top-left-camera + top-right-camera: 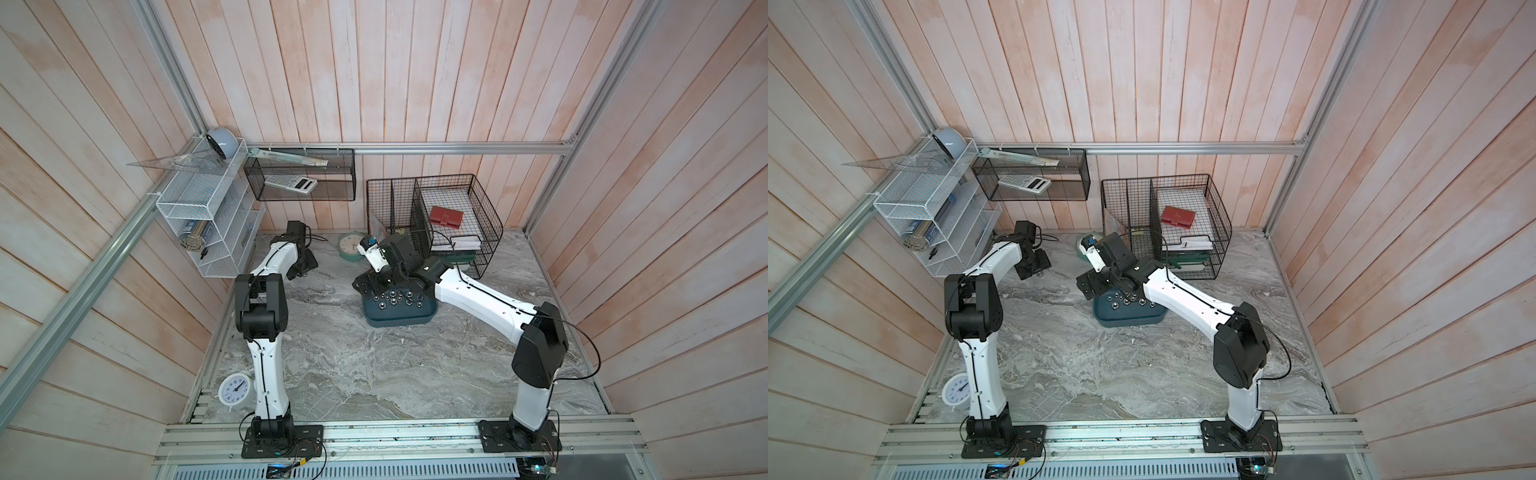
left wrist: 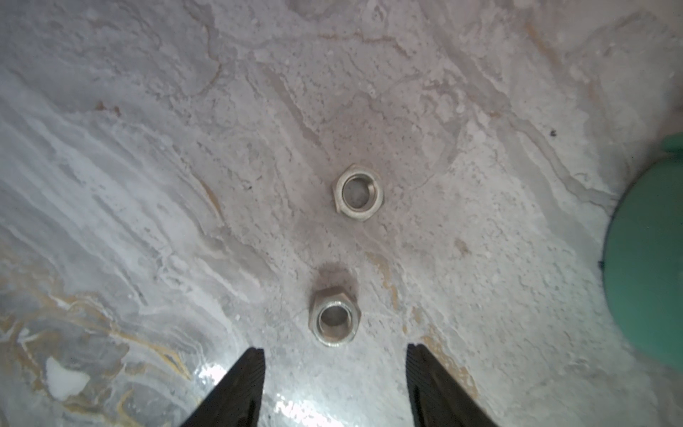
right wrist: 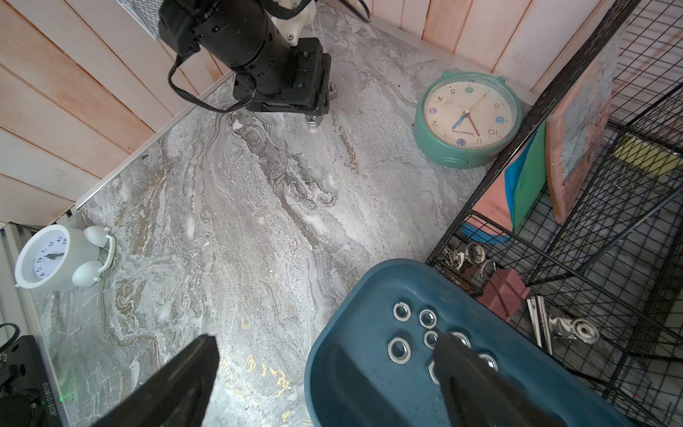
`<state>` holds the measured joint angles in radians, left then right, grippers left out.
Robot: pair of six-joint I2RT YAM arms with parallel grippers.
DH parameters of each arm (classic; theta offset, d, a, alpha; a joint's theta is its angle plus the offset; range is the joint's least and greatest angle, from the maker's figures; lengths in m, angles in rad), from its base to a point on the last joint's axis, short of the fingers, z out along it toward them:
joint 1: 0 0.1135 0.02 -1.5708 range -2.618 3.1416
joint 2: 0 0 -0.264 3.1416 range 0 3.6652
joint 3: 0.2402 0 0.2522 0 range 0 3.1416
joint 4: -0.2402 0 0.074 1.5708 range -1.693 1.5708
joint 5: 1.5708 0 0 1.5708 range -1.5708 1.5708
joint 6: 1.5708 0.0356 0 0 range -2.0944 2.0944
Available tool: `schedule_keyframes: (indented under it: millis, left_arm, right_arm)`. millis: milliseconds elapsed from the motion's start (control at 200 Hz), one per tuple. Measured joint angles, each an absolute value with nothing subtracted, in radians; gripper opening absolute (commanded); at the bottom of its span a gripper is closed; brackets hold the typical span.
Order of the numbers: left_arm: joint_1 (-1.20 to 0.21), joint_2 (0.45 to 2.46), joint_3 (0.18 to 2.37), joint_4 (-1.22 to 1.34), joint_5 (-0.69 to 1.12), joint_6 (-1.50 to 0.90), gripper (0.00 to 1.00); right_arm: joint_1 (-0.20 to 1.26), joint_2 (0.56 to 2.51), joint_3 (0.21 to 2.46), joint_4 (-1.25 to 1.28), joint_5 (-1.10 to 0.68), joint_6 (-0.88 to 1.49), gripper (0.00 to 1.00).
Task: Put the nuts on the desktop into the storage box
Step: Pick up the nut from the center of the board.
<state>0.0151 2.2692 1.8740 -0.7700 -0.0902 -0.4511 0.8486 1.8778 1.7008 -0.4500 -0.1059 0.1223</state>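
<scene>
Two silver nuts lie on the grey marble desktop (image 1: 374, 365) in the left wrist view, one nut (image 2: 335, 316) just ahead of my left gripper (image 2: 334, 353) and another nut (image 2: 358, 193) farther off. The left jaws stand apart with nothing between them. In both top views this gripper (image 1: 305, 270) is low over the desktop at the back left. The teal-blue storage box (image 1: 399, 309) holds several nuts (image 3: 398, 349). My right gripper (image 3: 325, 342) hangs open and empty over the box's left rim (image 3: 318, 355), one finger above the box and the other above the desktop.
A round green clock (image 3: 467, 118) stands near the back wall between the arms. A black wire organiser (image 1: 449, 224) with binder clips (image 3: 573, 329) sits right behind the box. A white alarm clock (image 1: 235, 388) is at the front left, and a white mesh shelf (image 1: 208, 216) hangs on the left wall.
</scene>
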Motion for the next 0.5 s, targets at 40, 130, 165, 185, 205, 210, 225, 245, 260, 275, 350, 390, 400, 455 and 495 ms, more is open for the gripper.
schedule_keyframes:
  millis: [40,130,165,185,205,210,225,245,260,275,350,390,400,455,495]
  left_arm:
    - [0.015,2.281,1.885,-0.770,-0.090,-0.446,0.58]
    - [0.017,2.301,1.905,-0.770,-0.092,-0.435,0.57]
    - [0.017,2.308,1.910,-0.770,-0.093,-0.431,0.57]
    - [0.017,2.312,1.913,-0.770,-0.094,-0.429,0.57]
    - [0.017,2.316,1.916,-0.770,-0.094,-0.429,0.57]
    - [0.017,2.317,1.916,-0.770,-0.094,-0.429,0.57]
    - [0.017,2.320,1.918,-0.770,-0.094,-0.429,0.57]
    - [0.017,2.323,1.919,-0.770,-0.094,-0.427,0.57]
    - [0.017,2.325,1.919,-0.770,-0.094,-0.426,0.57]
    - [0.017,2.327,1.920,-0.770,-0.094,-0.426,0.57]
    - [0.017,2.334,1.920,-0.770,-0.094,-0.421,0.57]
    - [0.017,2.336,1.920,-0.770,-0.094,-0.418,0.57]
    - [0.017,2.336,1.920,-0.771,-0.094,-0.418,0.57]
    - [0.017,2.336,1.920,-0.770,-0.095,-0.414,0.51]
    - [0.018,2.336,1.920,-0.770,-0.096,-0.407,0.46]
  right_arm:
    - [0.848,1.878,1.701,-0.450,-0.106,0.122,0.98]
    - [0.848,1.878,1.704,-0.451,-0.106,0.122,0.98]
    - [0.848,1.878,1.705,-0.451,-0.105,0.122,0.98]
    - [0.848,1.878,1.706,-0.451,-0.105,0.122,0.98]
    - [0.848,1.878,1.707,-0.451,-0.105,0.121,0.98]
    - [0.848,1.878,1.707,-0.451,-0.105,0.122,0.98]
    - [0.848,1.878,1.707,-0.451,-0.105,0.122,0.98]
    - [0.848,1.878,1.707,-0.451,-0.105,0.121,0.98]
    - [0.848,1.878,1.707,-0.451,-0.105,0.122,0.98]
    - [0.848,1.878,1.707,-0.452,-0.105,0.122,0.98]
    - [0.848,1.878,1.707,-0.454,-0.104,0.122,0.98]
    - [0.848,1.878,1.707,-0.454,-0.103,0.122,0.98]
    - [0.848,1.878,1.707,-0.455,-0.103,0.122,0.98]
    - [0.848,1.878,1.707,-0.455,-0.103,0.122,0.98]
    - [0.848,1.878,1.707,-0.456,-0.103,0.122,0.98]
